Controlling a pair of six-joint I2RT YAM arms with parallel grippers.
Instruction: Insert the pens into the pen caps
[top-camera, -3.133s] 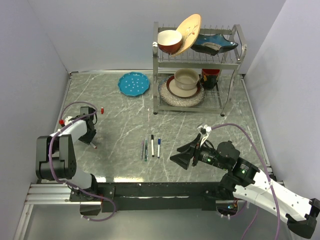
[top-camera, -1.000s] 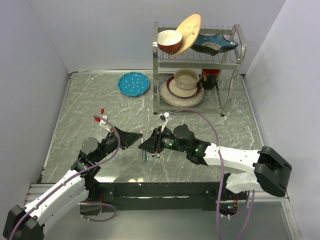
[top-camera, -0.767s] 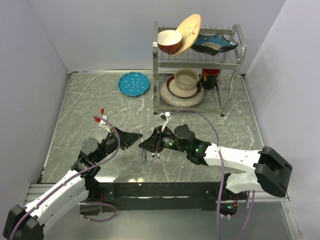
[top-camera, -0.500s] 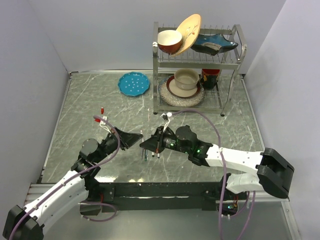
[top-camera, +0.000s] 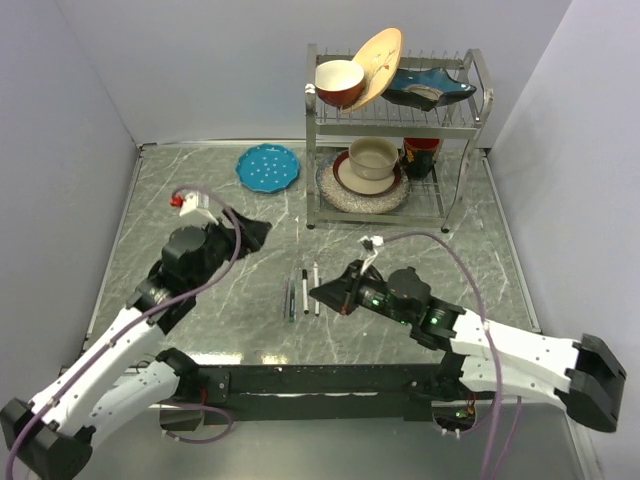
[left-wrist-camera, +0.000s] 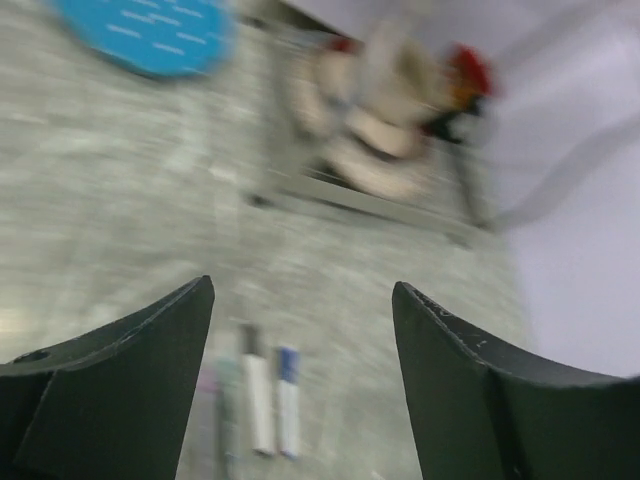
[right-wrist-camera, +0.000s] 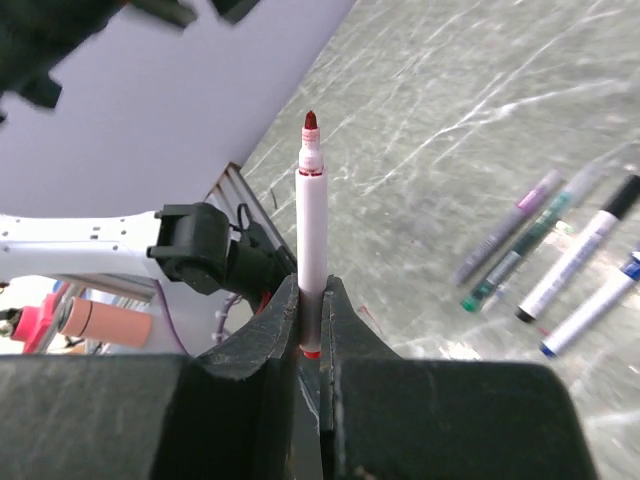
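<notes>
Four pens (right-wrist-camera: 580, 262) lying side by side, one red-tipped pen (right-wrist-camera: 311, 240) clamped in right claw (right-wrist-camera: 310, 300), left claw (left-wrist-camera: 302, 290) spread apart

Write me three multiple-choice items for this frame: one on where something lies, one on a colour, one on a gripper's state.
1. Where does the blue plate lie?
A. on the table, left of the dish rack
B. at the table's near edge
C. at the table's right edge

2. What colour is the tip of the pen in the right gripper?
A. blue
B. black
C. red

3. How is the left gripper?
A. shut on a cap
B. open and empty
C. shut on a pen

Answers:
1 A, the top view shows it flat on the marble beside the rack's left posts.
2 C, the right wrist view shows a red nib on the clamped pen.
3 B, the left wrist view shows its jaws wide apart with nothing between them.
</notes>
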